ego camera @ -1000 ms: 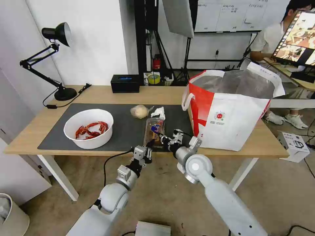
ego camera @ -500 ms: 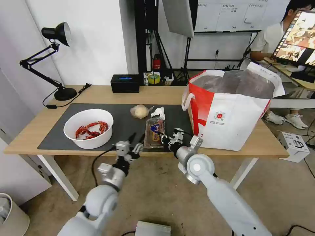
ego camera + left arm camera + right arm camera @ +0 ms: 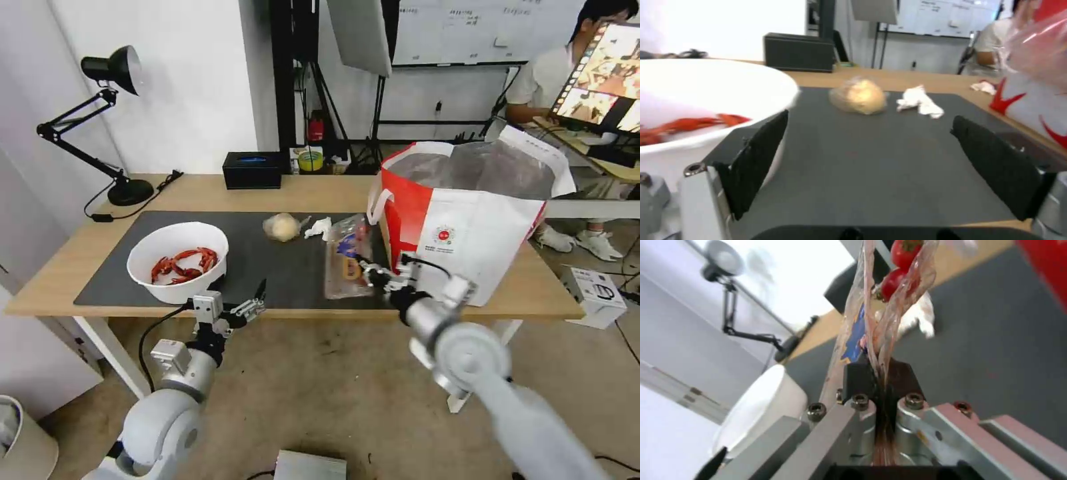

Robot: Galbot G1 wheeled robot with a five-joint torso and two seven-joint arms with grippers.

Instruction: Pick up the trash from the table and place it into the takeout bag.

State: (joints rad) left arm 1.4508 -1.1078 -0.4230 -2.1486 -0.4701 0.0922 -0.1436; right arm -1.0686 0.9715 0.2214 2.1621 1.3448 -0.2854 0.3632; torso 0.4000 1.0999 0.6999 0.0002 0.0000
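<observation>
The right gripper (image 3: 371, 274) pinches the near edge of the clear plastic bag (image 3: 346, 265) of cherry tomatoes; in the right wrist view its two black fingers (image 3: 861, 375) are pressed together on the thin plastic film, and the bag (image 3: 880, 303) rises away from them with red tomatoes inside. In the head view the bag is tilted and appears lifted off the dark grey mat (image 3: 293, 267), just beside the takeout bag (image 3: 467, 220), which stands open at about 3 o'clock from it on the wooden table (image 3: 313, 193). The crumpled tissue (image 3: 319, 228) lies on the mat at about 11 o'clock from the clear bag, and the pale wrapped lump (image 3: 282, 227) sits just beside the tissue at its 9 o'clock. The white bowl of crayfish shells (image 3: 177, 253) rests on the mat's left part. The left gripper (image 3: 241, 308) hovers at the table's near edge, at about 4 o'clock from the bowl, its fingers (image 3: 756, 156) spread wide and holding nothing. A black tissue box (image 3: 252, 170) stands at the far edge, and a desk lamp (image 3: 110, 127) at the far left corner.
</observation>
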